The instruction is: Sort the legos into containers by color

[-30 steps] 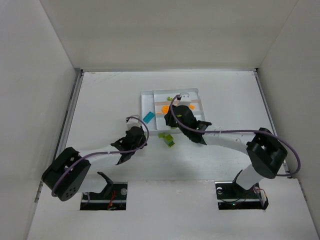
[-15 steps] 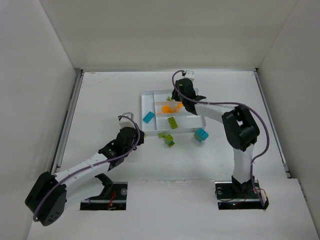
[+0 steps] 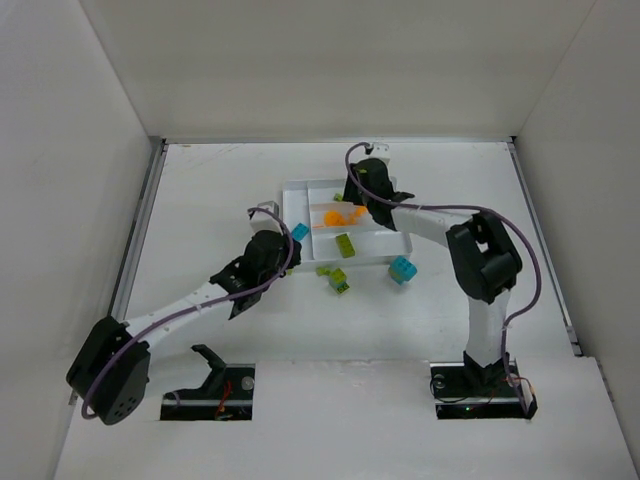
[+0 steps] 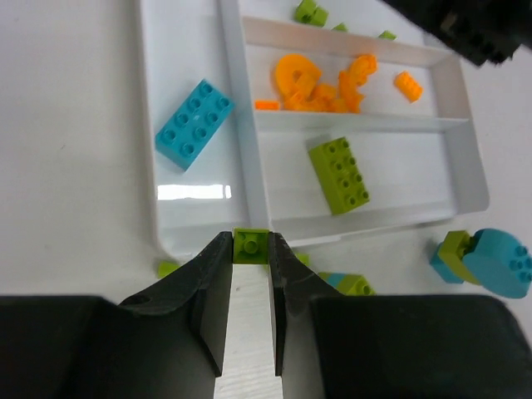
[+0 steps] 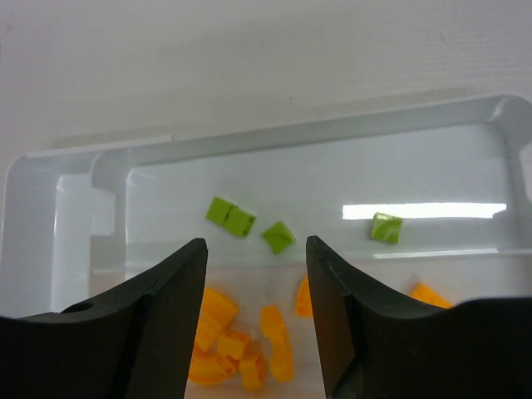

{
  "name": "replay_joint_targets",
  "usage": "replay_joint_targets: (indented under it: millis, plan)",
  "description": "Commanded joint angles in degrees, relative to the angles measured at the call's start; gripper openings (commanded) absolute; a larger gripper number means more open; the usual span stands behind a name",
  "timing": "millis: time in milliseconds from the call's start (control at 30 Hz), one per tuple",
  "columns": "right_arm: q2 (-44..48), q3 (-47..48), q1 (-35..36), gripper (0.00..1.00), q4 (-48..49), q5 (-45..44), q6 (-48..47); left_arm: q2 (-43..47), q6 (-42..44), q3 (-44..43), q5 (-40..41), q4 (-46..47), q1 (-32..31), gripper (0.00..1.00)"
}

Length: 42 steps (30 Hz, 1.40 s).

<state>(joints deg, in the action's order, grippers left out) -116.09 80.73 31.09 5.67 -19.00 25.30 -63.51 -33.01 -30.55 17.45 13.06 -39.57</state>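
Well, we see a small lime lego (image 4: 250, 244) clenched in our left end effector (image 4: 249, 252), close by the white tray (image 4: 252, 179); beyond its tips lies a teal brick (image 4: 194, 123); orange legos (image 5: 249, 353) sit beneath our released right end effector (image 5: 256, 248), green bits (image 5: 278, 236) just ahead.

White table (image 3: 200, 200) — tray (image 3: 294, 206), perhaps four loose legos (image 3: 402, 268).
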Motion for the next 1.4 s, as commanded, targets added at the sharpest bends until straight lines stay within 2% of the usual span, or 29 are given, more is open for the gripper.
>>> replay_joint_targets:
  millis: [0,100,267,367,533,767,900,1167,1267,1367]
  plan:
    - [11.1,-6.8,-0.2,0.57,3.8,-1.3,1.1,-4.1,1.6,-6.3,-0.6,7.6,0.4,0.09]
    - [18.7,-15.9,-0.1,0.53,5.0,-3.8,3.7,-11.6,2.8,-11.6,-1.0,11.2,0.8,0.10]
    - [30.6,-31.4,2.0,0.31,6.1,-6.9,6.6,-25.2,5.7,-22.9,-1.7,13.8,2.9,0.11]
    - [36.6,-38.3,5.2,0.30,7.9,-8.8,6.8,-33.9,6.6,-30.4,-2.4,13.5,4.4,0.11]
    - [43.9,-44.4,11.7,0.34,7.7,-11.1,5.9,-44.5,4.2,-41.1,-5.2,13.2,6.5,0.11]
    - [49.4,-48.9,13.9,0.42,7.4,-9.0,6.3,-53.0,5.0,-51.9,-4.7,8.1,7.4,0.12]
    - [51.0,-49.7,14.6,0.51,7.3,-6.3,6.0,-55.8,5.9,-54.8,-3.3,6.5,7.1,0.21]
    - [52.0,-50.1,18.5,0.57,6.3,-4.2,4.6,-55.3,7.4,-54.8,-1.9,5.8,6.7,0.40]
    - [51.8,-49.8,23.0,0.63,7.0,-0.6,1.7,-51.8,7.5,-51.7,-2.0,6.3,6.2,0.41]
    - [49.4,-47.9,28.1,0.72,7.2,1.0,-1.0,-46.1,6.0,-46.5,-2.3,6.8,5.9,0.39]
